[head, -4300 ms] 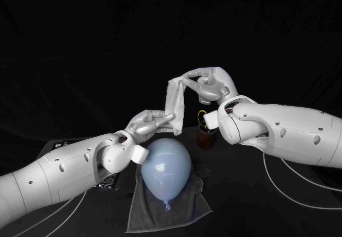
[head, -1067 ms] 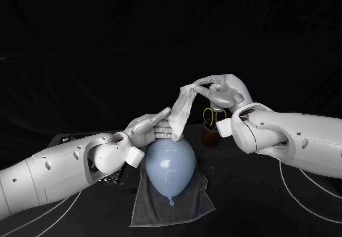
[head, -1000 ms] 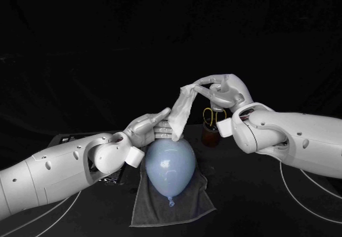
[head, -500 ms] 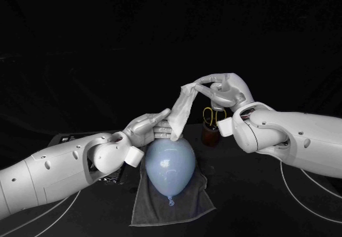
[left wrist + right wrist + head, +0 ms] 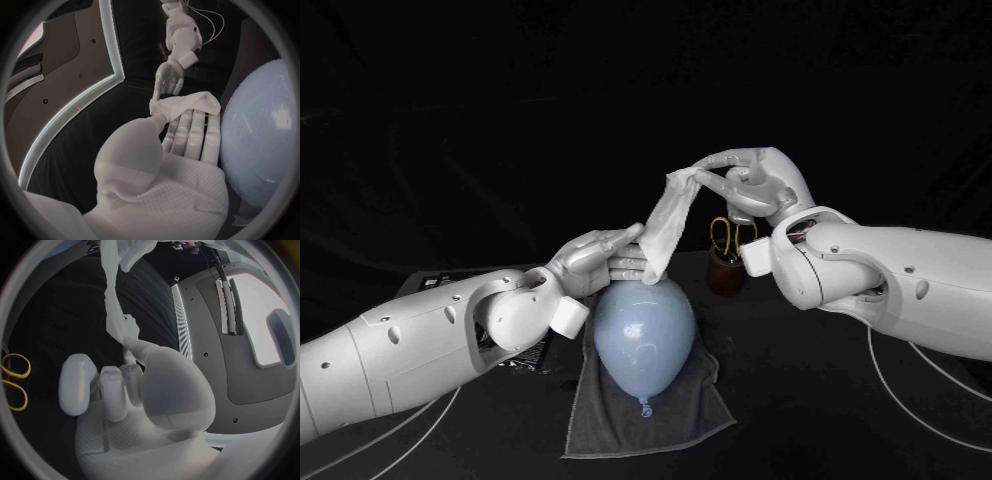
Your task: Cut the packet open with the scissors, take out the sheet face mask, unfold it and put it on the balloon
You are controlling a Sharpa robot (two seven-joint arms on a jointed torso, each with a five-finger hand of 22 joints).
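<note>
Count: one balloon (image 5: 642,335), one sheet mask (image 5: 668,225), one towel (image 5: 646,425), one pair of scissors (image 5: 730,233), one holder (image 5: 724,278), plus left robot hand (image 5: 603,260) and right robot hand (image 5: 750,185).

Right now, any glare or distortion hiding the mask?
Head view: black backdrop, pale mask stands out, soft highlight on the balloon. Left wrist view: fisheye bends the lit strip; glints on balloon. Right wrist view: bright panel at rim, mask unobscured.

Black table (image 5: 783,385) bears a grey towel (image 5: 610,428) and brown cup (image 5: 723,279).
</note>
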